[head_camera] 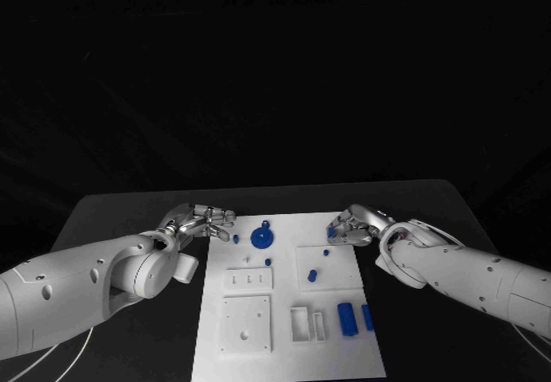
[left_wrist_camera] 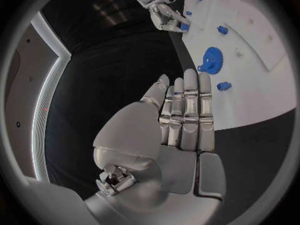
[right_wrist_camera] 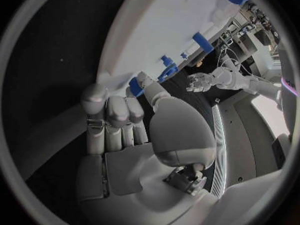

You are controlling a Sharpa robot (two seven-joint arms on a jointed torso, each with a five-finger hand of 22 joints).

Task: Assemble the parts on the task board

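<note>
1. The left hand (head_camera: 205, 221) is hovering at the left edge of the white board (head_camera: 287, 350), near its far end. In the left wrist view its fingers (left_wrist_camera: 187, 112) are lying straight and side by side with nothing in them, so I am reading the hand as empty and open.
2. The right hand (head_camera: 350, 226) is sitting at the board's far right corner, fingers curled. The right wrist view is showing a small blue part (right_wrist_camera: 135, 86) right at the fingertips (pinched or only touched, I cannot tell).
3. The blue gear (head_camera: 263, 236) is lying on the board's far end, between the two hands. A small blue peg (head_camera: 252, 259) is just beside it, and two blue cylinders (head_camera: 345, 317) are resting near the right edge, closer to the robot.
4. My guess at the step in hand: the right hand is picking up the corner part.
5. To do it well: be closing slowly, keeping the part square between the fingertips, and be lifting straight up before carrying it anywhere. The left hand should be staying off the board.
</note>
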